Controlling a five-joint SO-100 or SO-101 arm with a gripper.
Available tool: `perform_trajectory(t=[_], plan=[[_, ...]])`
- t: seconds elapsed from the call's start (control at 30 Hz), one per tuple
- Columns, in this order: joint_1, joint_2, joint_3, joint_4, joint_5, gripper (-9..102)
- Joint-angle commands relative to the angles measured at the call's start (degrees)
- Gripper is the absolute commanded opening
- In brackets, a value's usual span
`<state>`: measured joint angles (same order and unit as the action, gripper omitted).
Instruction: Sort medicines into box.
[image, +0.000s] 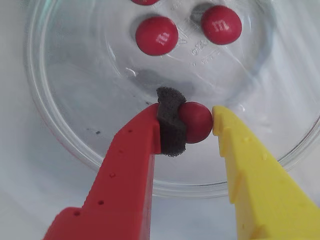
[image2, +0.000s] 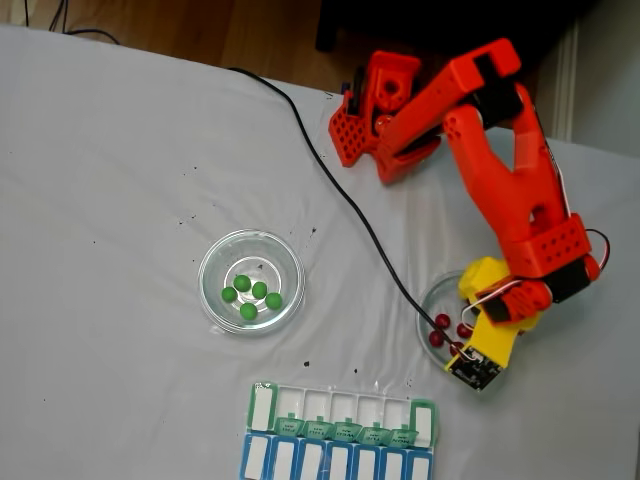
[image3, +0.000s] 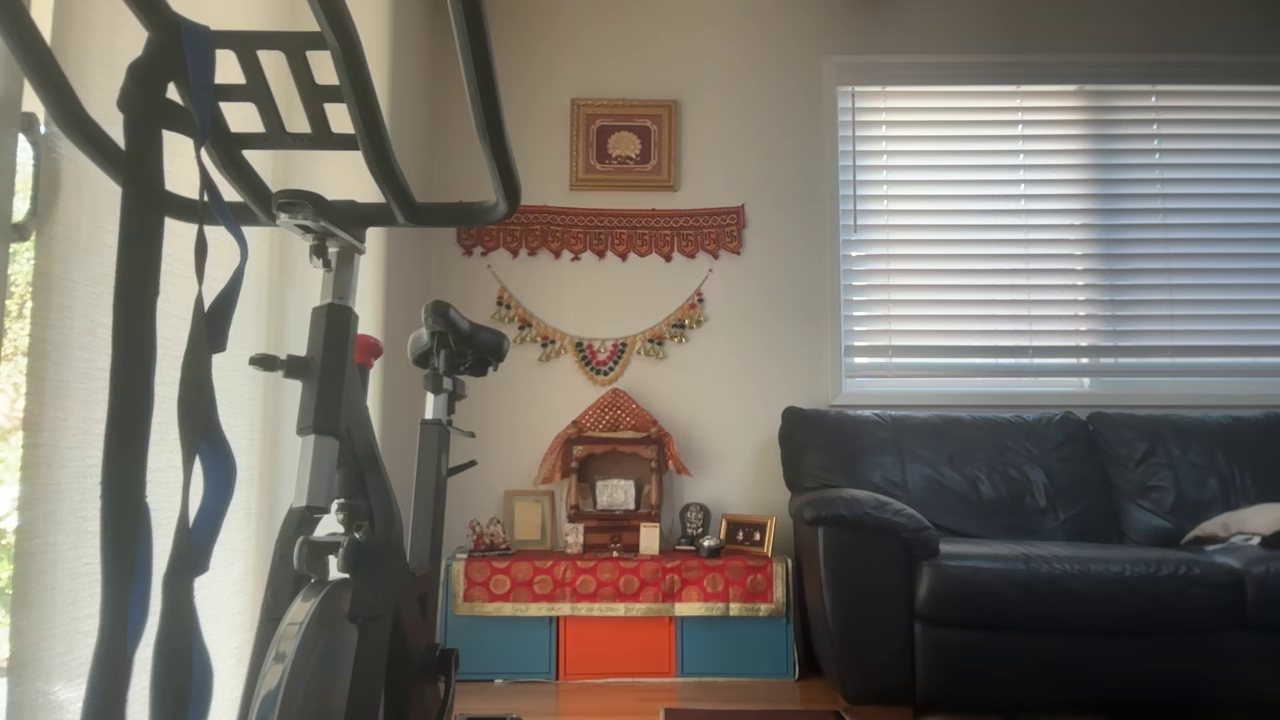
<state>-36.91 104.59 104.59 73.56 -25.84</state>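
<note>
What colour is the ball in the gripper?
Dark red ball, between the gripper fingers; clearest in the wrist view.

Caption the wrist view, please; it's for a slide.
Gripper pinching one red candy inside the clear glass dish, three more red candies beyond.

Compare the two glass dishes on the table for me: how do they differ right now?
The left dish in the fixed view holds five green balls and stands free; the right dish holds red balls and has the gripper inside it. In the wrist view one red ball is pinched between the foam-padded red finger and yellow finger, three more lying loose. Both are round clear glass on the white cloth.
</note>
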Motion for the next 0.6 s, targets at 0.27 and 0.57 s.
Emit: perform_trajectory(t=[0.27,0.57], plan=[[6.50,15.12,-6.50,0.70,2.99,1],[12.39,17.58,-6.94,-0.53,8.44,1]])
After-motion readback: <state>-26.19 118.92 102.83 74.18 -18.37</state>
